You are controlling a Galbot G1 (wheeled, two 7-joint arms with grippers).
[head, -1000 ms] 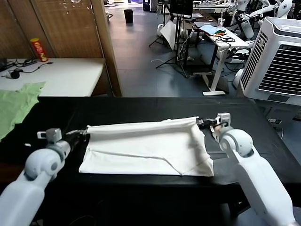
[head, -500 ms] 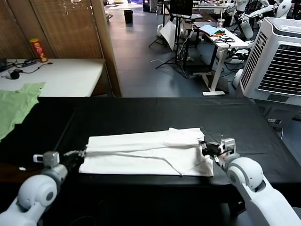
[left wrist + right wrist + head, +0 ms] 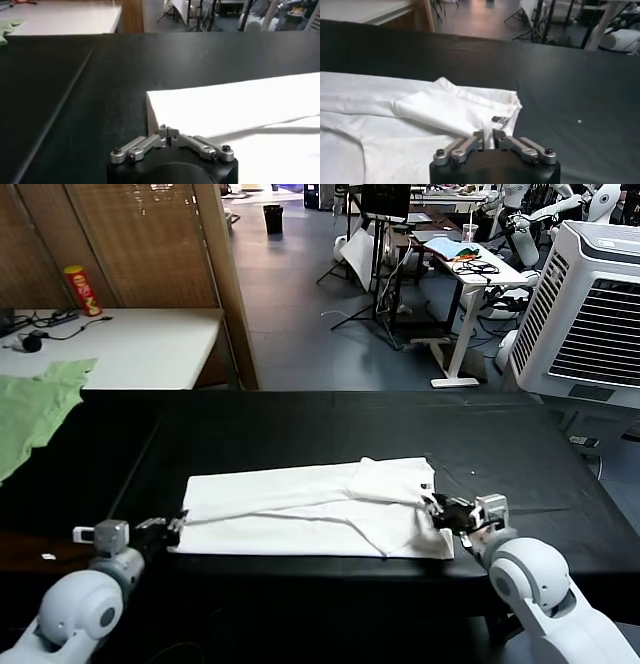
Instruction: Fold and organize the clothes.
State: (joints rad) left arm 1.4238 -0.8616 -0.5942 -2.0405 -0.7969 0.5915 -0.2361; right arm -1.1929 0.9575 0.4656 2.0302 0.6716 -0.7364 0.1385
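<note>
The white T-shirt [image 3: 300,504] lies folded in a long band on the black table [image 3: 300,419], plain side up, with no print showing. My left gripper [image 3: 175,526] is shut on its left edge, low over the table near the front; the left wrist view shows the fingers [image 3: 167,131] closed where a fold line of the shirt [image 3: 240,105] ends. My right gripper [image 3: 438,510] is opening at the shirt's right edge. In the right wrist view cloth sits between its jaws [image 3: 487,133], just below the collar label on the shirt [image 3: 420,115].
A pale green garment [image 3: 30,409] hangs over the table's far left corner. Behind it is a white table [image 3: 130,344] with a red can [image 3: 82,289]. A white air cooler [image 3: 590,314] stands at the back right. The table's front edge is close to both grippers.
Both grippers have moved toward the table's front edge and down, drawing the shirt's far edge over the near part. The raised cloth now lies flat as a folded layer.
</note>
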